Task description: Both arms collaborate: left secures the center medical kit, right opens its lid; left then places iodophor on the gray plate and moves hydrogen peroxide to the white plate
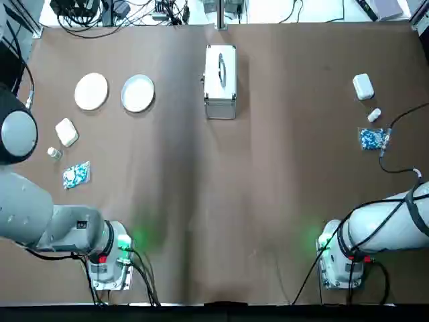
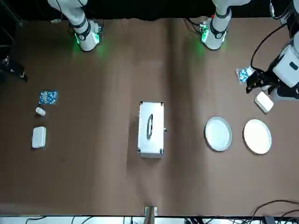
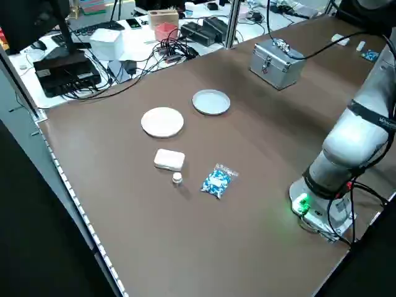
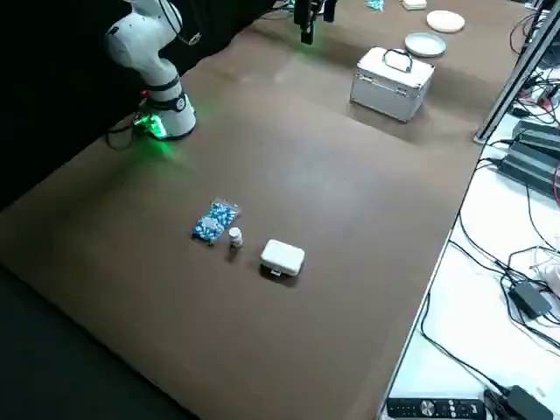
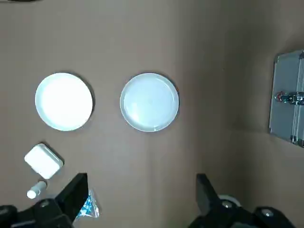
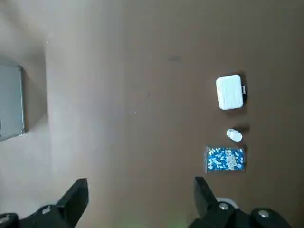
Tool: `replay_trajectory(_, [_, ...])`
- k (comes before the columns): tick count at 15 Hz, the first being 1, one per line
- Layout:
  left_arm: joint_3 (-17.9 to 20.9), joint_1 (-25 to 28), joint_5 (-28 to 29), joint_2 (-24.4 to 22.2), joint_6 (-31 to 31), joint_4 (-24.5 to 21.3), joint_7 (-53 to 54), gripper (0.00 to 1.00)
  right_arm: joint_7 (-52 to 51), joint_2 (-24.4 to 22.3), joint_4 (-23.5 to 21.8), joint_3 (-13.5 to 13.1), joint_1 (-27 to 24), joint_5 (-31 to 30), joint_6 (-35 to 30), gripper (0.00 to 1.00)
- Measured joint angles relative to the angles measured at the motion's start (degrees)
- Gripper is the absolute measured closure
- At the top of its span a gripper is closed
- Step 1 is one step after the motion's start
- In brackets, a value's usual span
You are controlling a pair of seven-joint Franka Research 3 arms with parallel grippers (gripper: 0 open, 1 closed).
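Observation:
The silver medical kit [image 1: 220, 80] stands shut at the table's far centre, handle on top. To its left lie the rimmed gray plate [image 1: 138, 92] and, farther left, the flat white plate [image 1: 91, 90]; both are bare. The iodophor and the hydrogen peroxide are out of view. My left gripper [image 5: 140, 194] hangs open high above the table's left side, looking down on both plates [image 5: 149, 101] [image 5: 63, 100], with nothing between its fingers. My right gripper [image 6: 140, 194] is open too, high over the right side, the kit's edge [image 6: 10, 102] far off.
On the left lie a small white box [image 1: 66, 131], a capped vial [image 1: 53, 153] and a blue pill packet [image 1: 76, 174]. A like box [image 1: 362, 86], vial [image 1: 374, 115] and packet [image 1: 372, 139] lie on the right. Cables run along the far edge.

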Motion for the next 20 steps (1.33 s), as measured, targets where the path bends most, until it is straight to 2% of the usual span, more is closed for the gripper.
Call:
replay_trajectory(5, [0.03,0.15,0.0,0.0,-0.44,0.0,-0.07,0.0,-0.02,0.0,0.0,0.06,0.14,0.0,0.12,0.02])
replay_trajectory(12, [0.05,0.28,0.0,0.39,-1.94,-0.9,0.58,0.0,0.07,0.0,0.0,0.21,3.08,0.0,0.54,0.02])
replay_trajectory(20, [-0.62,-0.12,0.0,5.39,-1.2,-4.11,0.79,0.0,0.07,1.04,-0.73,0.25,5.1,0.01,2.36,0.02])
